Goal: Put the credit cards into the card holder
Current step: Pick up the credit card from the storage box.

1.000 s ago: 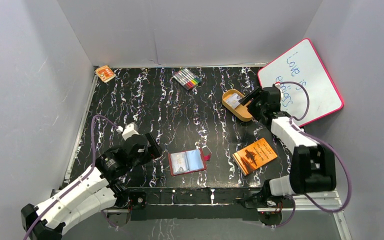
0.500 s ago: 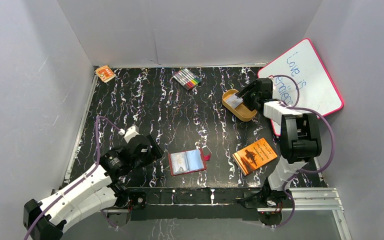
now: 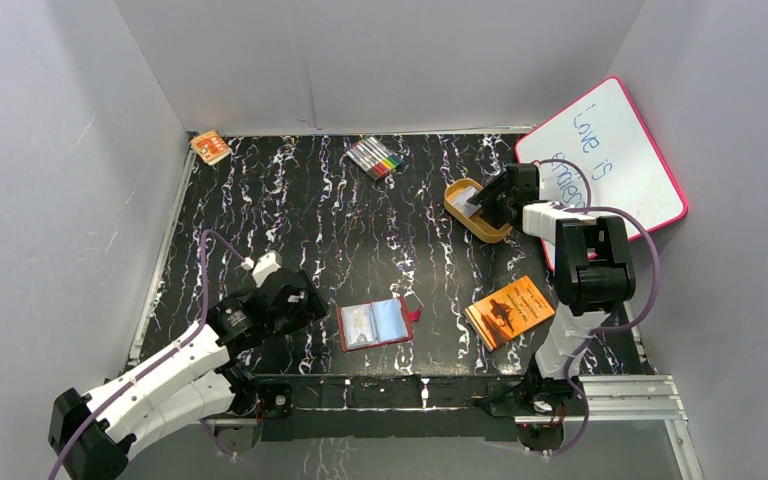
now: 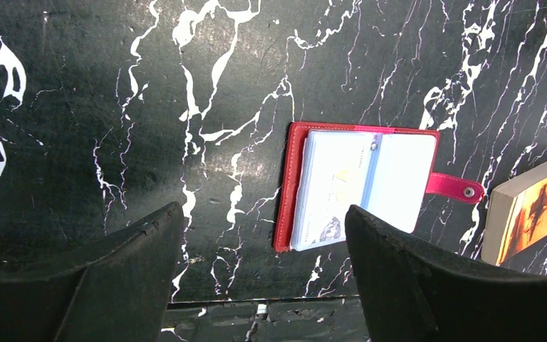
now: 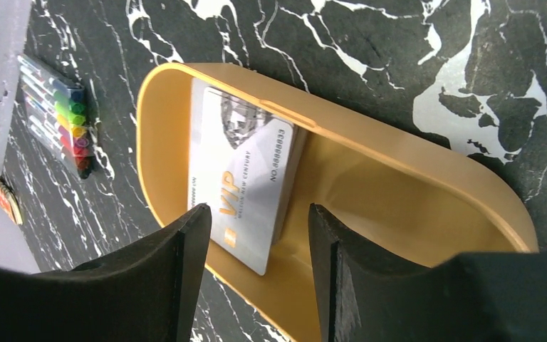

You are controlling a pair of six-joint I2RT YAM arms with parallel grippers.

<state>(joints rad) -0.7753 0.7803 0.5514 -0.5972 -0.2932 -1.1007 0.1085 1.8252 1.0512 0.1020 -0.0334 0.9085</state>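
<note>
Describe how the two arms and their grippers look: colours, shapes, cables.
Both the left arm and the right arm are built of white shell links joined by chunky black joint housings. A thin purple cable loops loosely along each. The left gripper and right gripper each have two matte black, wedge-shaped fingers tapering toward the tips. No markings are readable.

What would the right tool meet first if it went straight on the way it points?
Most likely the credit cards. The right tool points into the orange tray, jaws apart on either side of the stack's corner. The remaining gap is unclear from the wrist view.
</note>
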